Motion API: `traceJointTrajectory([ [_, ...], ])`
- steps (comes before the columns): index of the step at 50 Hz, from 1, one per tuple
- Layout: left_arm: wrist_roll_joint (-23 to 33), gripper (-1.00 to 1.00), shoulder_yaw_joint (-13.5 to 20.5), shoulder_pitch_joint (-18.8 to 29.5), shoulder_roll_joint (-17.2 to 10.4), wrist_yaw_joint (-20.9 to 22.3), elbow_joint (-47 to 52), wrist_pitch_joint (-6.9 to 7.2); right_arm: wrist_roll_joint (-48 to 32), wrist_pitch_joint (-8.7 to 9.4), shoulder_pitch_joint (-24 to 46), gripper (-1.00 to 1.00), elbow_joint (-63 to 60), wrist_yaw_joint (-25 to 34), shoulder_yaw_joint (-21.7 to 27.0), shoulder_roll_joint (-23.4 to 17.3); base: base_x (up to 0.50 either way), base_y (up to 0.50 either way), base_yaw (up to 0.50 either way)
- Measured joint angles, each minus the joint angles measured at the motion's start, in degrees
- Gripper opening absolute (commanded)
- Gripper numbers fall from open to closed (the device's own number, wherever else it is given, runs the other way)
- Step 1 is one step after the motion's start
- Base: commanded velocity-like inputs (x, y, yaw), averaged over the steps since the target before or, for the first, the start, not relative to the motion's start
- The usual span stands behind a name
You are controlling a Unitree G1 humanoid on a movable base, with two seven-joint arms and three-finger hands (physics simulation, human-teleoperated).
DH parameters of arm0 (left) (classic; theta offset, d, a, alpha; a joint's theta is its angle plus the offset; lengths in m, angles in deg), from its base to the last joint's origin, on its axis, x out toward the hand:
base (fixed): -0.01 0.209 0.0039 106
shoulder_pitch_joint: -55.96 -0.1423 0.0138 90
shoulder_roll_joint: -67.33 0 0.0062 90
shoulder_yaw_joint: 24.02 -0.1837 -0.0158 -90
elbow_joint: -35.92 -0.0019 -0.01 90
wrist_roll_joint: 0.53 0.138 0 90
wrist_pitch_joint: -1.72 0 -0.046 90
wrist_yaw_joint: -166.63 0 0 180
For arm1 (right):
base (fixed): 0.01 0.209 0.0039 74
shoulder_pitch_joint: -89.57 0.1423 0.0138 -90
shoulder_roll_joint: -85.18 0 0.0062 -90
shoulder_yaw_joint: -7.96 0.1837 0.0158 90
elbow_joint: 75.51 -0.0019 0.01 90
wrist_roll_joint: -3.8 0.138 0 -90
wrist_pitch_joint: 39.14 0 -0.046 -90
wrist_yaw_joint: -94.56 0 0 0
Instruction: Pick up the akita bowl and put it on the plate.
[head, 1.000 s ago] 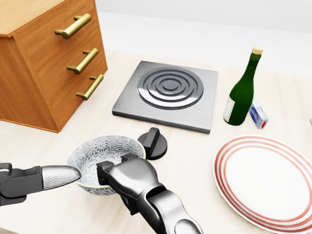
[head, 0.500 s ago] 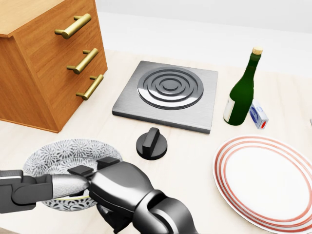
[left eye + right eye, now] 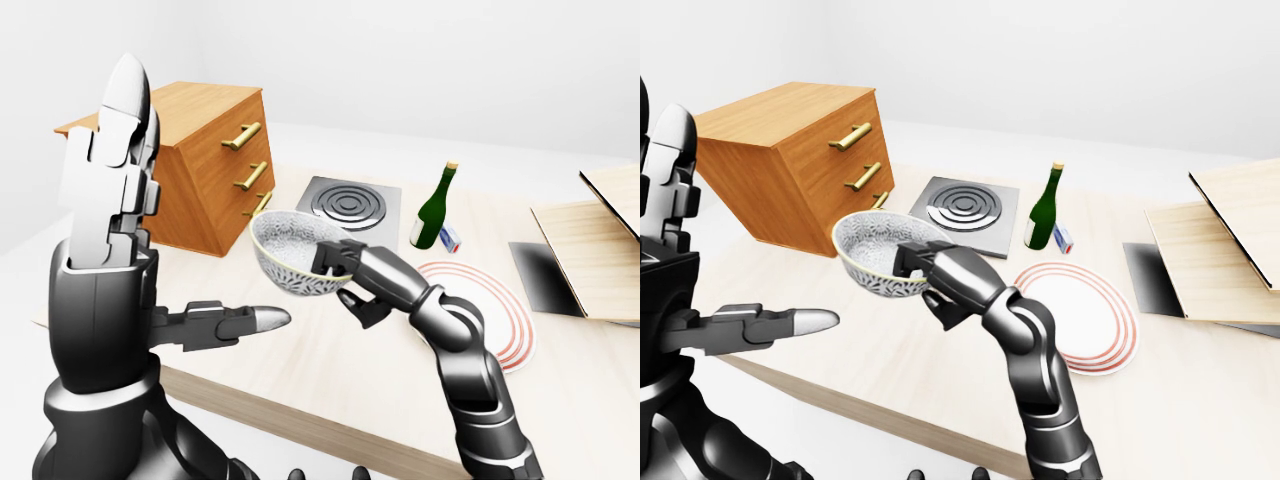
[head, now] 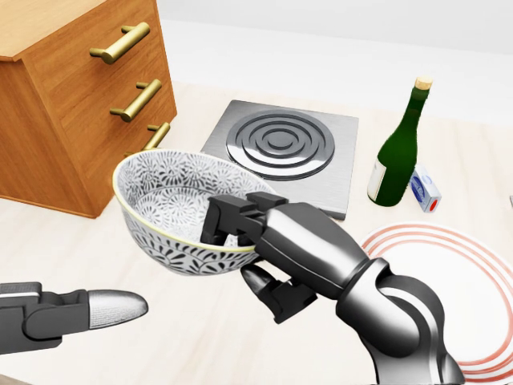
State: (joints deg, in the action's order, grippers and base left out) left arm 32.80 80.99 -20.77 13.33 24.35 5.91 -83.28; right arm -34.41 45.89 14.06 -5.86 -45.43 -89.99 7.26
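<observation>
Surface (image 3: 1200,350): a big pale wooden top that carries all the things.
Drawer box (image 4: 72,96): brown wood with three gold handles, at the left of the head view.
Stove plate (image 4: 276,152): a gray square with round rings, past the bowl, near the top middle.
Plate (image 3: 1080,325): white with red rings, lying flat on the surface at the right, well apart from the bowl.
Right robot hand (image 4: 268,253): its fingers are clenched over the rim of the akita bowl, with other fingers under it.
Akita bowl (image 4: 180,208): up in the air above the surface, left of the plate. It is tipped, so its open side points up and toward the right of the head view.
Left robot hand (image 4: 80,313): low at the left, fingers out straight, holding nothing, apart from the bowl.
Bottle (image 4: 398,152): green, standing upright above the plate.
Small box (image 4: 426,190): white and blue, just beside the bottle.
</observation>
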Motion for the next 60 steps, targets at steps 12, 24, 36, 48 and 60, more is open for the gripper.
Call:
traceJointTrajectory([
  [12, -0.72, 0.92, 0.03, 0.11, 0.00, -0.85, 0.00, 0.00, 10.17, 0.00, -6.31, -1.00, -0.51, 0.00, 9.72, -7.53, 0.00, 0.00, 0.00],
  [24, -0.35, 0.92, -0.31, 0.19, 0.00, -0.86, 0.01, 0.00, 17.91, 0.02, -10.53, -1.00, 6.88, 0.00, 20.40, -14.96, 0.00, 0.00, 0.00],
  [36, 0.31, 0.92, -0.49, 0.33, 0.00, -0.37, 0.00, 0.00, 23.53, -0.03, -10.63, -1.00, 14.29, 0.00, 28.17, -21.30, 0.00, 0.00, 0.00],
  [48, 0.99, 0.92, -0.80, 0.24, 0.00, 0.10, 0.00, 0.00, 25.38, 0.01, -8.07, -1.00, 20.92, 0.00, 32.58, -26.77, 0.00, 0.00, 0.00],
  [60, 1.47, 0.92, -0.77, 0.56, 0.00, 0.38, 0.00, 0.00, 25.55, 0.01, -7.51, -1.00, 23.70, 0.00, 33.83, -29.33, 0.00, 0.00, 0.00],
])
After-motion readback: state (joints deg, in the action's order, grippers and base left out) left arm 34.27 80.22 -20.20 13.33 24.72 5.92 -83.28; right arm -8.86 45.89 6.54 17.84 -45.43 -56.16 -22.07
